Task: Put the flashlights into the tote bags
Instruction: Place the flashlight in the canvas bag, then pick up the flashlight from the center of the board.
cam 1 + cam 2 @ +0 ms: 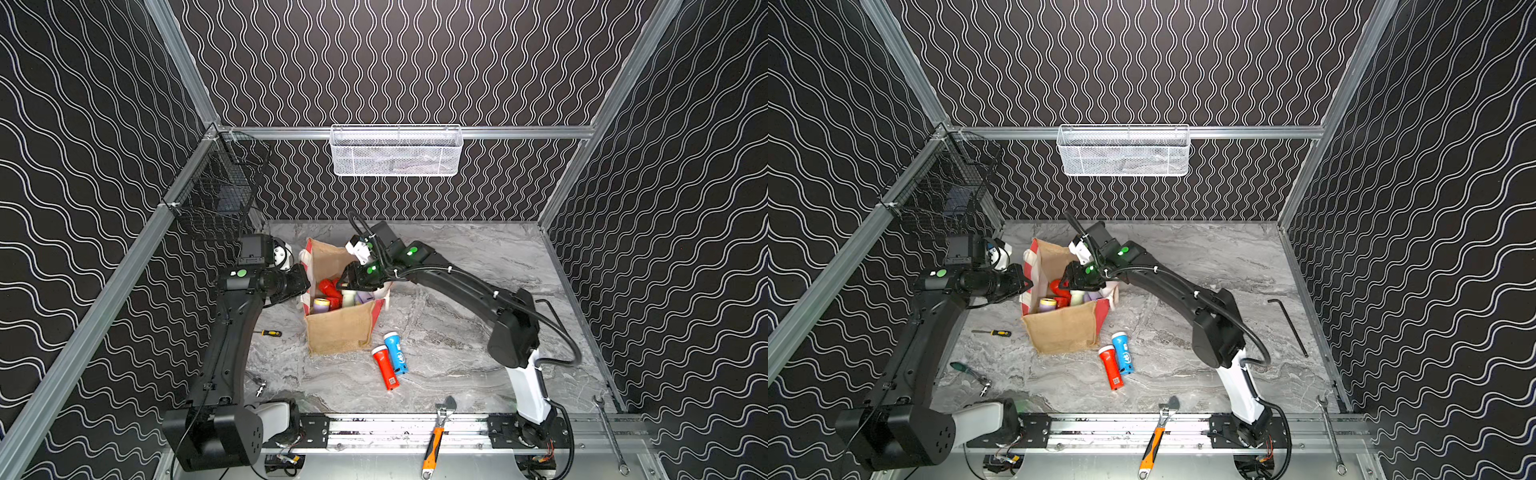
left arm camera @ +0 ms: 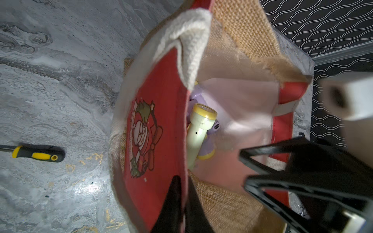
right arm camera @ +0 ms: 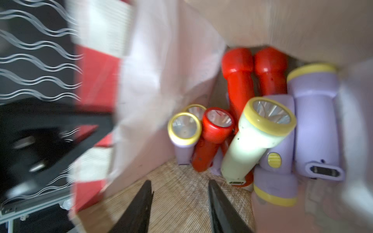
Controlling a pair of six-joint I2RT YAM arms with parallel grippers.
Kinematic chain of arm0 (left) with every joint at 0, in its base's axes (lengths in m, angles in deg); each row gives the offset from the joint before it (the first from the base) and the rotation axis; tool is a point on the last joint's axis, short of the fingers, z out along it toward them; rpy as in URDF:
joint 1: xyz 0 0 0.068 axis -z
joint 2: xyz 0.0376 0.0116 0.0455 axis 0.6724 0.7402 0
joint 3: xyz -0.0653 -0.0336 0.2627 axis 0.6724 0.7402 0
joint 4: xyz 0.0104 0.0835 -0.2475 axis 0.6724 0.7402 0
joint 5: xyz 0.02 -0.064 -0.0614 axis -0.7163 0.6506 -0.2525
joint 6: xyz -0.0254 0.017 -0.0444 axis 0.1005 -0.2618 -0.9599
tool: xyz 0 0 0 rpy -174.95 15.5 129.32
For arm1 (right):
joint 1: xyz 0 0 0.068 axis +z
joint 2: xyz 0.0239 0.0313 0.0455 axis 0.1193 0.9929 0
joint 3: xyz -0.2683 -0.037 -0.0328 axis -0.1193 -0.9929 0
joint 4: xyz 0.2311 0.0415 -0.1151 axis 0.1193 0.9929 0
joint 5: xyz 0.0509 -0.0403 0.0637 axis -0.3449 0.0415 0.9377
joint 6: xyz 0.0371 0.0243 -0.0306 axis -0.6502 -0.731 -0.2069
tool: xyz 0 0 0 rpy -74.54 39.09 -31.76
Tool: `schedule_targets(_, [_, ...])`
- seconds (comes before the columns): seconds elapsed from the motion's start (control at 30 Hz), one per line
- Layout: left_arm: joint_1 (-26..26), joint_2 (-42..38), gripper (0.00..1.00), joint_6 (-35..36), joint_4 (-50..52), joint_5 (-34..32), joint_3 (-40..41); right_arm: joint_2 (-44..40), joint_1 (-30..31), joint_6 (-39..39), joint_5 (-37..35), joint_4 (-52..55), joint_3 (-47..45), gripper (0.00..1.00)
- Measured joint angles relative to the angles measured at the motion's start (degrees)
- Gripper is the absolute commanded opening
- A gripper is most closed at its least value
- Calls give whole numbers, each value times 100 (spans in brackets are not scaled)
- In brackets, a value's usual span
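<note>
flashlights [image 1: 332, 297] in red, lilac and pale green are heaped inside the tote bag [image 1: 338, 332], which is stood open on the marble tabletop [image 1: 478, 257] between the two arms. the left jaws are pressed together on the rim of the bag's red printed panel, which is pinched between them in the left wrist view. the right jaws are poised over the bag's mouth and are spread apart with nothing between them; only the woven burlap of the bag's inside is seen in the gap in the right wrist view. just beyond the right jaws the heap is packed against the whitish lining: a pale green flashlight [image 3: 252, 141] is leaned on top, lilac flashlights [image 3: 314, 121] are laid beside and under it, and red flashlights [image 3: 238, 80] are stacked behind. outside the bag, well apart from both pairs of jaws and on the right jaws' side, a red flashlight [image 1: 384, 368] and a blue flashlight [image 1: 395, 352] are laid side by side, touching, on the tabletop near the bag's front corner. a yellow-and-black screwdriver [image 1: 270, 333] is laid on the tabletop on the left jaws' side of the bag, apart from it. an orange-handled wrench [image 1: 434, 440] is laid across the front rail [image 1: 374, 432], far from either pair of jaws.
</note>
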Motion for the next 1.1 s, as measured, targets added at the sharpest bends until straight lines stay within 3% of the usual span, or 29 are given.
schedule_targets(0.13, [2, 17, 9, 2, 2, -37, -50, -785, -125, 317, -221, 17, -415, 48])
schedule_targets(0.4, [0, 42, 9, 2, 2, -90, -52, -2741, -275, 857, -927, -24, -2072, 50])
schedule_targets(0.6, [0, 63, 9, 2, -2, -133, -37, -3681, -282, 1086, -1478, 162, -3427, 50])
schedule_targets(0.77, [-2, 79, 9, 2, 20, -155, -59, -3770, -280, 896, -1829, 291, -4385, 51])
schedule_targets(1.1, [-2, 81, 9, 4, 125, -219, -122, -3512, -31, 225, -1670, -308, -5700, 54])
